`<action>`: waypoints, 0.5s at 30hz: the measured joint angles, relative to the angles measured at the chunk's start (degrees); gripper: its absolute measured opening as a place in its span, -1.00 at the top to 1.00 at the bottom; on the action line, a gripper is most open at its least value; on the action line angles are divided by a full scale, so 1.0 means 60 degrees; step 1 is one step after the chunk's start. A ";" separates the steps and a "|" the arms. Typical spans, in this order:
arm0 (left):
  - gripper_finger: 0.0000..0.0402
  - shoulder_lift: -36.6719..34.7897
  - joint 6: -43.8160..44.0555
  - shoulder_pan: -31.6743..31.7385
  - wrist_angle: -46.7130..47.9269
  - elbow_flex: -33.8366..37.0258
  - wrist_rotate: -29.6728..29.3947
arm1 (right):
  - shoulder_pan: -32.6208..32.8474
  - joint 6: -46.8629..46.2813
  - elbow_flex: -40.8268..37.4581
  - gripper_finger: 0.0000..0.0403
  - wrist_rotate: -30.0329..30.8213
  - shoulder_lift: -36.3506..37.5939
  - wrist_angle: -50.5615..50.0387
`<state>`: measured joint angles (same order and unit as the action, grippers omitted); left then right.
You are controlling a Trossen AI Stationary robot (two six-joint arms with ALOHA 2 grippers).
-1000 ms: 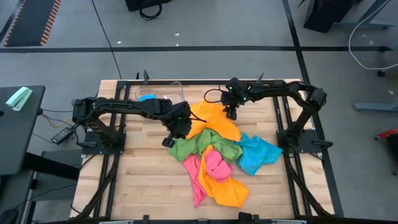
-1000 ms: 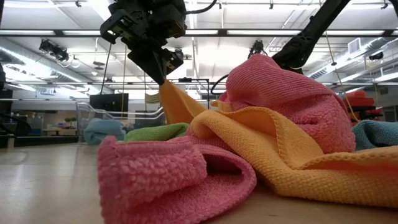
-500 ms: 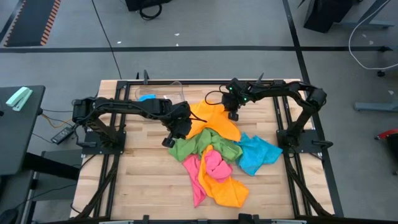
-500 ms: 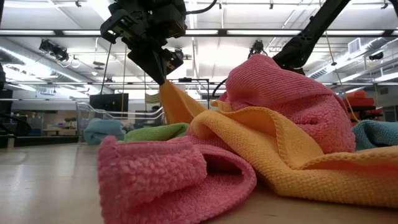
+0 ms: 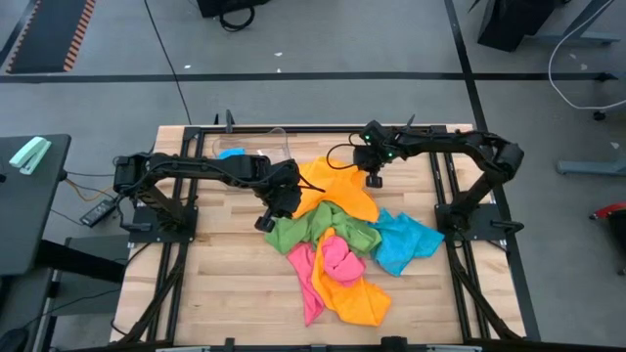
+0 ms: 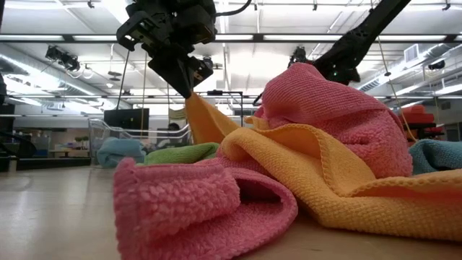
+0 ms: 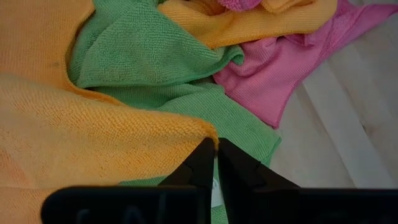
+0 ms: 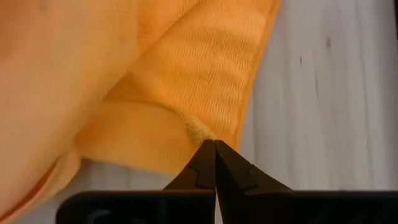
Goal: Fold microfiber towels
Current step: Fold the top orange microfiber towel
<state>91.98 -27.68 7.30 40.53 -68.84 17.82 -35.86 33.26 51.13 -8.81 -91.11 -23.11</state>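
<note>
Fold microfiber towels, two-arm rig. A heap of microfiber towels lay across the middle and right half of the wooden worktop [image 5: 225,284]. An orange-yellow towel [image 5: 337,188] lay spread at the far side of the heap. Towards the near edge followed a green towel [image 5: 313,227], a pink towel [image 5: 337,259] and a second orange-yellow towel [image 5: 357,298]. A blue towel [image 5: 406,242] lay to the right.

The left gripper [image 5: 266,221] hung at the far orange-yellow towel's left edge, where that towel met the green one. Its jaws were pressed together on a raised corner of the orange cloth, as seen in the left wrist and low views [image 6: 189,92].

The right gripper [image 5: 374,180] stood at the same towel's right edge. Its jaws were closed to a point, nipping the hem of the orange cloth [image 8: 205,134] just above bare worktop.

Governing relation: both grippers held opposite ends of one towel, so that its long axis ran left to right between them. The rest of the heap lay towards the near edge from that line, with the green towel partly overlapping the orange one. By judgement, lifting and drawing apart would free the towel, with a risk of dragging the green cloth.

A further blue cloth [image 5: 232,153] lay in a clear plastic bin [image 5: 264,142] at the far left. A small white label showed by the green towel; no brand or legible writing was visible.
</note>
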 joint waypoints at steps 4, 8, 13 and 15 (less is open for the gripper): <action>0.91 0.0000 -0.0245 0.0056 -0.0011 0.0000 -0.0004 | 0.0000 -0.0004 0.0000 0.99 -0.0001 0.0531 -0.0801; 0.93 0.0000 -0.0244 0.0131 -0.0089 0.0000 -0.0004 | 0.0000 -0.0222 0.0000 0.99 0.0165 0.0807 -0.1699; 0.89 0.0000 -0.0244 0.0152 -0.0095 0.0000 -0.0004 | 0.0000 -0.1550 0.0000 0.99 0.1039 0.0846 -0.2999; 0.87 0.0000 -0.0244 0.0152 -0.0095 0.0000 -0.0004 | 0.0000 -0.2033 0.0000 0.99 0.1816 0.0826 -0.3600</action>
<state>91.98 -29.15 8.21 39.97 -68.84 17.80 -35.86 21.06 51.13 2.08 -86.15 -44.71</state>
